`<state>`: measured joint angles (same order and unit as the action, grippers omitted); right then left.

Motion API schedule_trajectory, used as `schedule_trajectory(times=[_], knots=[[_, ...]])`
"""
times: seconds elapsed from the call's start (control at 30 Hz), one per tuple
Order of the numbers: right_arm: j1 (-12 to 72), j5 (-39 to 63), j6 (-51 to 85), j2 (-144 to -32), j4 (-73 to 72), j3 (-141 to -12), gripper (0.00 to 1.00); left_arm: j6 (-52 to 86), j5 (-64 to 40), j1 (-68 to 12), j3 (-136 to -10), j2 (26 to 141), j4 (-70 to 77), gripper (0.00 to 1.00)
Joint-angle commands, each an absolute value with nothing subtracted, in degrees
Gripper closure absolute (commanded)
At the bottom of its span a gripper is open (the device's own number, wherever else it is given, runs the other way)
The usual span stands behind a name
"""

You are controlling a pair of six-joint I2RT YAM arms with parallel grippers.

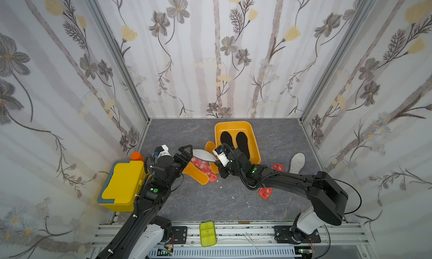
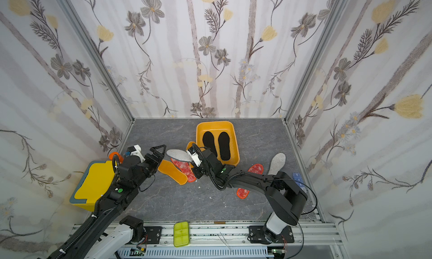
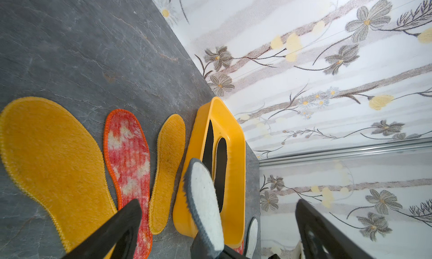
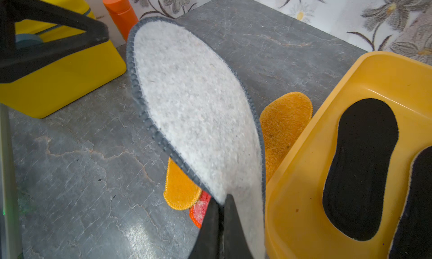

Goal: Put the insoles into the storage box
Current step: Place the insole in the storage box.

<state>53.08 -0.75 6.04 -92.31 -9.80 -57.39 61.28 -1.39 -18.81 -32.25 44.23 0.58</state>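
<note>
My right gripper is shut on the heel end of a grey-white felt insole, which it holds lifted off the table beside the yellow-orange storage box. Two black insoles lie in that box. In both top views the held insole points its toe at my open left gripper. In the left wrist view this insole shows between the spread fingers. Two orange-yellow insoles and a red-orange speckled one lie on the table beneath.
A second grey-white insole and a red-orange one lie by the right arm. A yellow lidded box and an orange bottle stand at the left wall. On the front rail sits a lime-green tray.
</note>
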Motion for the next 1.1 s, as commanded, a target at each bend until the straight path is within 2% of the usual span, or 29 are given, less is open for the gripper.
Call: schedule_trajectory(times=[0.0, 0.27, 0.5, 0.63, 0.73, 1.07], knots=[[52.0, -4.0, 10.8, -91.8, -8.0, -59.6, 1.0, 60.1, -0.3, -18.7, -33.0, 45.1, 0.6, 0.0], [49.9, -6.0, 17.4, -91.8, -4.2, -65.9, 1.0, 60.1, -4.4, -18.8, -33.6, 51.1, 5.5, 0.0], [49.1, -6.3, 19.1, -92.5, -3.9, -68.4, 1.0, 60.7, -4.5, -18.7, -32.4, 50.7, 7.0, 0.0], [49.0, -6.4, 20.2, -92.9, -3.7, -68.4, 1.0, 62.7, -6.5, -18.9, -31.9, 52.0, 12.7, 0.0], [49.1, -6.4, 20.8, -93.4, -2.9, -69.1, 1.0, 63.9, -8.7, -19.6, -33.1, 55.4, 18.3, 0.0], [49.7, -7.0, 20.8, -94.7, -1.8, -69.4, 1.0, 61.7, -9.3, -25.7, -41.7, 67.3, 21.3, 0.08]])
